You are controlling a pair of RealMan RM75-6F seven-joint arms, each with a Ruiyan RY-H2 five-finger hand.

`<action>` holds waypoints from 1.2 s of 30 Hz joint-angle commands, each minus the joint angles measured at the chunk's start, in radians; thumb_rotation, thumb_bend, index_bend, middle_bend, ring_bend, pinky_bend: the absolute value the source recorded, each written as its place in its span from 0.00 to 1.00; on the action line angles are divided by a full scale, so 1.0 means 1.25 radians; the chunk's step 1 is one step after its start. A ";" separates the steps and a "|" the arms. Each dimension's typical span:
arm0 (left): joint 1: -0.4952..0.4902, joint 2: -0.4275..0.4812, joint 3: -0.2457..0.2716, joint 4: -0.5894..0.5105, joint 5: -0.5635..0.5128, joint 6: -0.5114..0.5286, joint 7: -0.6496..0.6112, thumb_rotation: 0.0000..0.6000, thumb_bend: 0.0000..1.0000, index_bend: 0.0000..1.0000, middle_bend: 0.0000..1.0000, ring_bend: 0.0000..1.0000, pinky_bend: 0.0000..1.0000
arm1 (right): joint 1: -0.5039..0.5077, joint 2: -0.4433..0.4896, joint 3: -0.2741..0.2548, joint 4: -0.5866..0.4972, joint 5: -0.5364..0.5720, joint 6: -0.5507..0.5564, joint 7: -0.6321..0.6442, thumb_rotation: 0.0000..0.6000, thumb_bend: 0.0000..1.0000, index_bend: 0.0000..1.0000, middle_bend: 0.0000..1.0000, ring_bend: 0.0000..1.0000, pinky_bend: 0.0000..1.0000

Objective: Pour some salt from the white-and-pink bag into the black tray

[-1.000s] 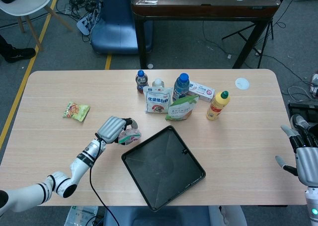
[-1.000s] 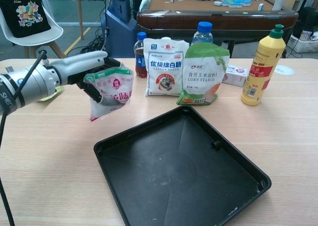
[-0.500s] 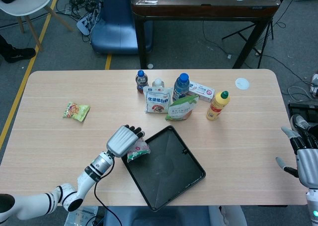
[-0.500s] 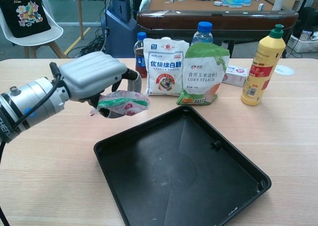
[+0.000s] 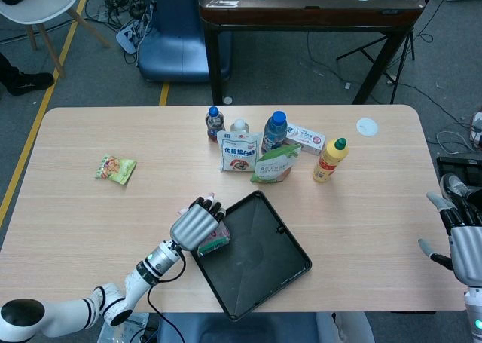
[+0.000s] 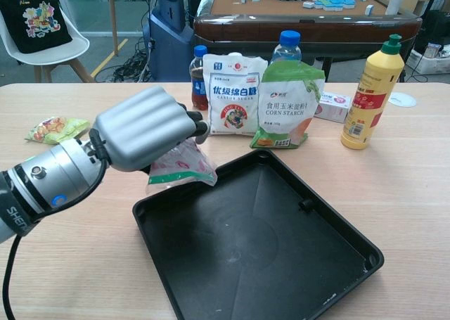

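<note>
The soft white-and-pink plastic salt bag (image 6: 181,167) hangs tipped over the far-left edge of the square black plastic tray (image 6: 281,264), its lower end over the tray's rim. The left hand (image 6: 144,129), a grey-backed hand with black fingers, grips the bag from above with its fingers curled round it, and sits just left of the tray's left corner; its silver forearm runs down and left from there. In the head view the same hand (image 5: 197,224) covers most of the bag (image 5: 215,241) at the tray's (image 5: 260,271) left edge.

Beyond the tray's far corner stand a white sugar bag with blue print (image 6: 235,95) and a green-and-white corn starch pouch (image 6: 288,105), side by side, with a dark cola bottle with a blue cap (image 6: 199,77) and a clear blue-capped water bottle (image 6: 285,46) behind them. Right of the pouch lies a small white-and-pink box (image 6: 333,106), then a yellow squeeze bottle with a green cap (image 6: 372,95). Far left of the tray lies a small yellow-green snack packet (image 6: 58,129).

The right hand (image 5: 461,234) is well right of the tray, past the wooden table's (image 5: 90,207) right edge, empty with its fingers spread.
</note>
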 commanded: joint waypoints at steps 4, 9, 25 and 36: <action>0.012 -0.031 0.011 0.050 0.024 0.021 0.056 1.00 0.21 0.39 0.54 0.51 0.62 | -0.003 0.002 -0.001 -0.002 -0.001 0.004 -0.001 1.00 0.18 0.16 0.25 0.12 0.17; 0.017 -0.050 0.020 0.086 0.040 0.024 0.107 1.00 0.21 0.39 0.54 0.51 0.62 | -0.006 0.004 -0.002 -0.005 -0.002 0.008 -0.001 1.00 0.18 0.16 0.25 0.12 0.17; 0.040 -0.103 0.034 0.196 0.084 0.063 0.227 1.00 0.21 0.38 0.54 0.51 0.63 | -0.010 0.008 -0.002 -0.009 -0.003 0.013 -0.003 1.00 0.18 0.16 0.25 0.12 0.17; 0.044 -0.120 0.037 0.248 0.089 0.047 0.282 1.00 0.21 0.37 0.54 0.51 0.63 | -0.011 0.009 0.000 -0.012 0.000 0.013 -0.007 1.00 0.18 0.16 0.25 0.12 0.17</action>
